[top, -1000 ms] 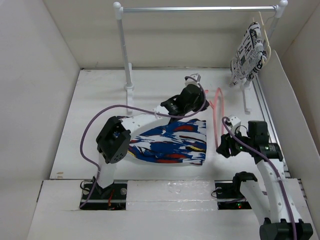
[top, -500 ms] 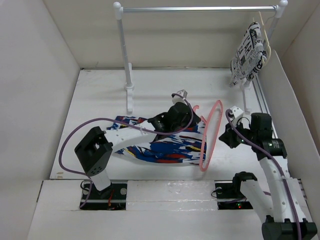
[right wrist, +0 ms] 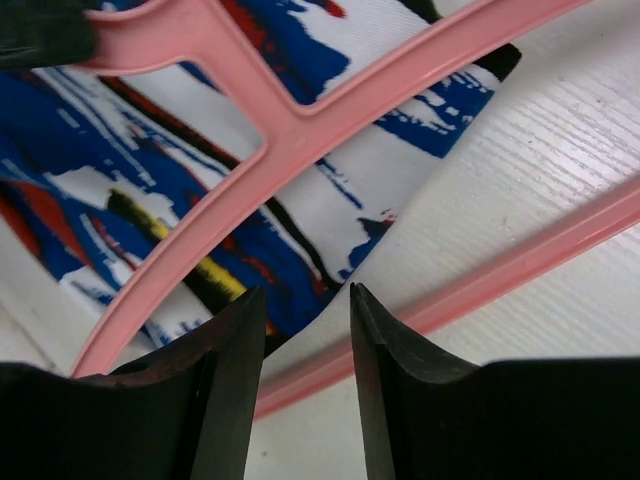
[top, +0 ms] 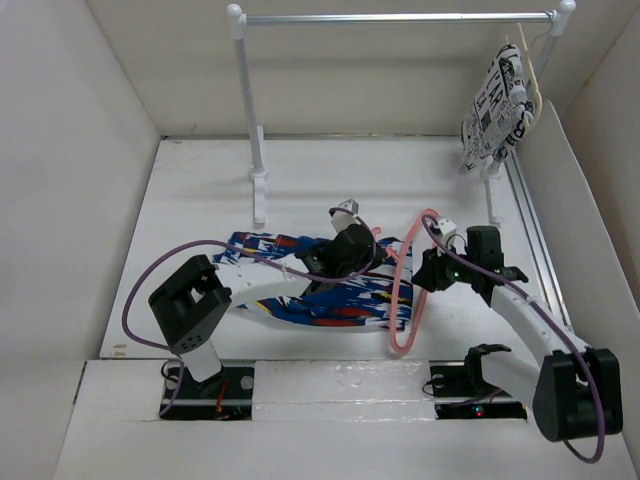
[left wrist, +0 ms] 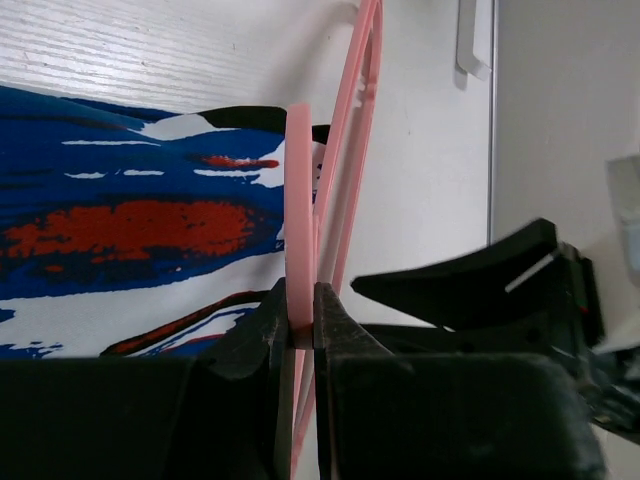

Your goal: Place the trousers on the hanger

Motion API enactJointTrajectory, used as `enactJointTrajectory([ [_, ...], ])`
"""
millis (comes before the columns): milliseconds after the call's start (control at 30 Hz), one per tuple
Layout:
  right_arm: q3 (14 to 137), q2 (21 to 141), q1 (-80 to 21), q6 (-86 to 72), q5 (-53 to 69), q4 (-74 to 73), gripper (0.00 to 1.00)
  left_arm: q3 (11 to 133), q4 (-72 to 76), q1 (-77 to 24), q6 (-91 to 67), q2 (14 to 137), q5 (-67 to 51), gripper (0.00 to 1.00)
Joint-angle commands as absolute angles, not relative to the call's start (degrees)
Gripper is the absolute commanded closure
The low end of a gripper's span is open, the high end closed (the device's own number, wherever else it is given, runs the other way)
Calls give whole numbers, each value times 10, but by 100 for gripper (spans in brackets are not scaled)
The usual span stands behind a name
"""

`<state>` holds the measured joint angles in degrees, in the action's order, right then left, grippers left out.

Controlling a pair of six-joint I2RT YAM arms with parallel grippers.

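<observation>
Pink hanger (left wrist: 300, 200) clamped in left pincer (left wrist: 299, 305) beside the trousers (left wrist: 130, 220); parted right pincer (right wrist: 305, 300) likely must grasp the hem next.

Pink hanger (right wrist: 290, 135) on edge by rt end of blue trousers (left wrist: 120, 220).

The hanger (left wrist: 298, 200) is smooth pink plastic with a slight gloss. The trousers (left wrist: 130, 220) are soft, matt cloth with a fine weave. The table (right wrist: 530, 150) is white and matt, with a fine grain like painted wood. The rail (top: 400, 17) looks like shiny metal.
</observation>
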<state>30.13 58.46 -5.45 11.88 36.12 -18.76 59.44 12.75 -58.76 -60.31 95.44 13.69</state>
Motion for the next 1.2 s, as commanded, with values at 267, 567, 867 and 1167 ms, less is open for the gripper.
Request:
enactJointTrajectory([
  [267,246,738,-89,78,337,54,42,580,118,-591,-609,952,176,100],
  [567,198,723,-101,37,407,83,100,580,90,-591,-586,956,205,100],
  [867,293,566,30,110,422,-138,100,499,57,-591,-531,893,245,100],
  [1167,370,631,151,134,444,-163,100,450,28,-580,-442,850,263,100],
])
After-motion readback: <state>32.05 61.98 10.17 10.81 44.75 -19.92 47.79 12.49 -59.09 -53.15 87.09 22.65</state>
